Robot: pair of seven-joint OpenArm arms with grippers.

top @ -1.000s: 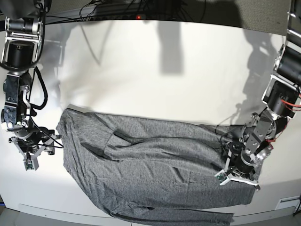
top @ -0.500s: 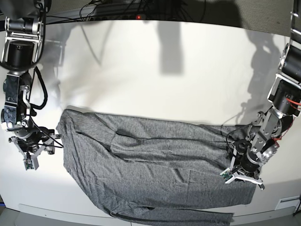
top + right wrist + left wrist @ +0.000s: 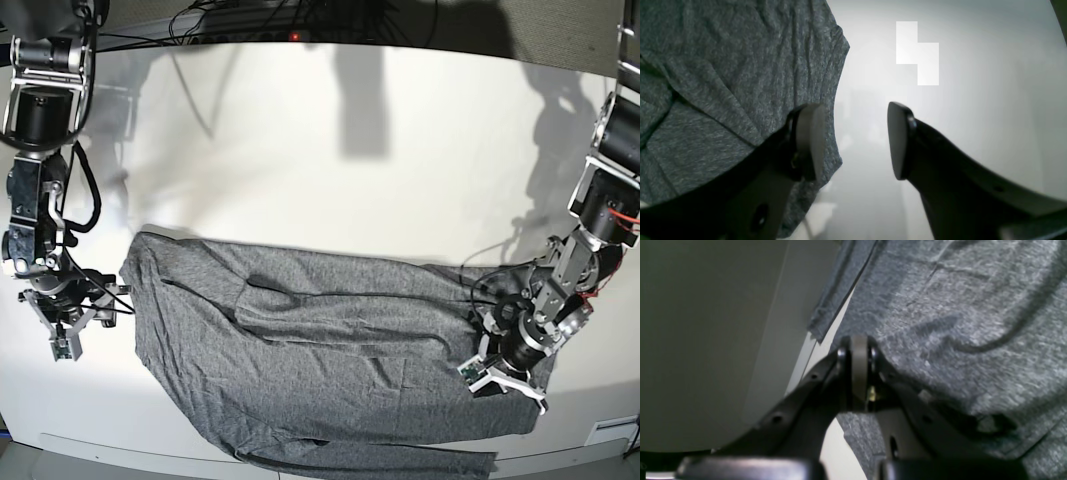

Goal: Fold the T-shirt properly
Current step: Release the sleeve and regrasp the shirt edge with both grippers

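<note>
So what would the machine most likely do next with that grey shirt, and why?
Probably lift and carry that end inward. The left claw is shut at the edge of the T-shirt, seemingly pinching fabric, while the right claw hangs open beside the other end, holding nothing.

The far half of the table [image 3: 330,140] is left bare, so free passage is offered there. The near half is covered almost edge to edge by the T-shirt [image 3: 320,350]. Narrow bare strips are left at the left and right ends, each occupied by an arm.
</note>
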